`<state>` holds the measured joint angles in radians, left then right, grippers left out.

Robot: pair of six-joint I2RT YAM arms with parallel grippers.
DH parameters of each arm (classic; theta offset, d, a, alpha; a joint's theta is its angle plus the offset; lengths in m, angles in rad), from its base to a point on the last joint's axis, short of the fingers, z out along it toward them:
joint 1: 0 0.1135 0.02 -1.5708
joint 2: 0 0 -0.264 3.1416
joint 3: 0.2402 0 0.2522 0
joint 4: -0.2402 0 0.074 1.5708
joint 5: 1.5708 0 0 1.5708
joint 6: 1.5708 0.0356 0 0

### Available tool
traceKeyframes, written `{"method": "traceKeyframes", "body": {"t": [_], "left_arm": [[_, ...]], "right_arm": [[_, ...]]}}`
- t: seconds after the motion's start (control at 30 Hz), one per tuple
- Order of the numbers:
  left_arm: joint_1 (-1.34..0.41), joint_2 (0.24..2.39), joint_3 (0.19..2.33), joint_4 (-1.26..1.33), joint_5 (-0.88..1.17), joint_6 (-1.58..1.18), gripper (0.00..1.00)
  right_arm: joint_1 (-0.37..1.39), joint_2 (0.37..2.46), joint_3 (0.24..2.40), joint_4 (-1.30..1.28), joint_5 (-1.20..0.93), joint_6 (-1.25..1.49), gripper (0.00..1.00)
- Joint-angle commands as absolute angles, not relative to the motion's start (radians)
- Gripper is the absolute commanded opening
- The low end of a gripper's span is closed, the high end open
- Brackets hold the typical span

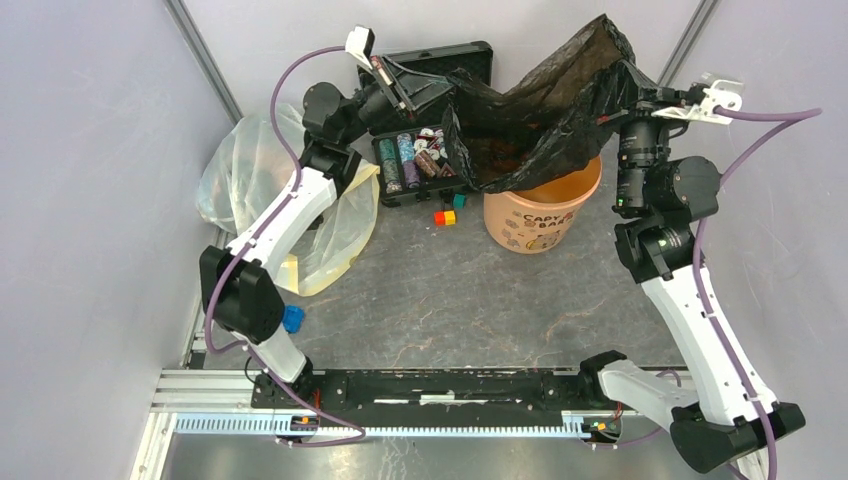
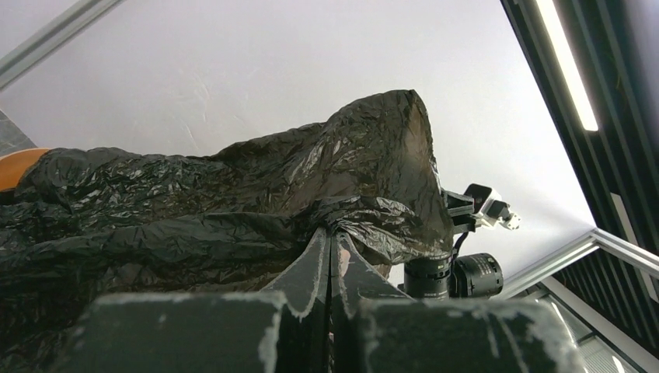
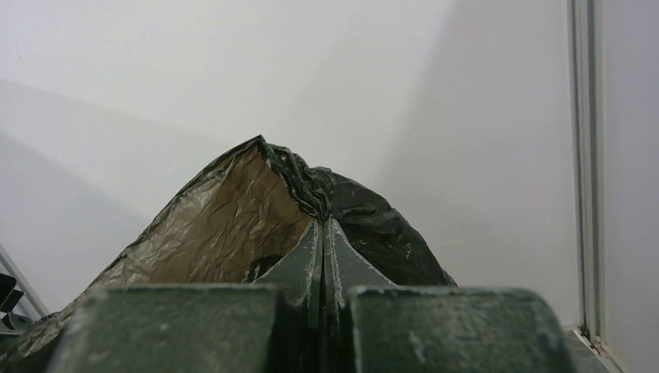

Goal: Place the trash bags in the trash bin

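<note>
Black trash bag [image 1: 540,120] hangs stretched in the air above the orange trash bin [image 1: 540,225]. Its lowest folds reach the bin's back rim, and it is unclear whether any of it is inside. Left end effector [image 2: 330,249] is clenched on the bag's left edge. Right end effector [image 3: 321,233] is clenched on a bunched fold at the upper right. Left of the bin, an open black case [image 1: 425,192] holds rows of chips [image 1: 410,158]. Small cubes [image 1: 445,215] lie on the counter [image 1: 450,300] just left of the bin. A clear yellowish bag [image 1: 240,165] lies well left of the bin.
</note>
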<state>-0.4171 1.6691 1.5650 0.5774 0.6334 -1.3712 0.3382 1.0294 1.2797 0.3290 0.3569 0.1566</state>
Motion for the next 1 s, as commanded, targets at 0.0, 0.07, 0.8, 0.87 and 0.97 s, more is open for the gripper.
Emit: {"method": "traceKeyframes", "body": {"t": [0.0, 0.07, 0.8, 0.87, 0.97], "left_arm": [[-0.451, 1.694, 1.653, 0.582, 0.630, -1.385, 0.02], [-0.480, 1.720, 1.698, 0.560, 0.630, -1.372, 0.02], [-0.451, 1.790, 1.722, 0.563, 0.614, -1.397, 0.02], [-0.439, 1.785, 1.716, 0.532, 0.611, -1.369, 0.02], [-0.434, 1.788, 1.710, 0.489, 0.608, -1.341, 0.02]], "right_arm": [[0.335, 1.002, 1.296, 0.292, 0.433, 0.169, 0.00], [0.336, 1.002, 1.311, 0.250, 0.468, 0.166, 0.00], [0.336, 1.090, 1.368, 0.060, 0.149, 0.243, 0.00], [0.335, 1.087, 1.367, 0.025, 0.183, 0.253, 0.01], [0.334, 1.090, 1.394, -0.052, 0.232, 0.241, 0.02]]}}
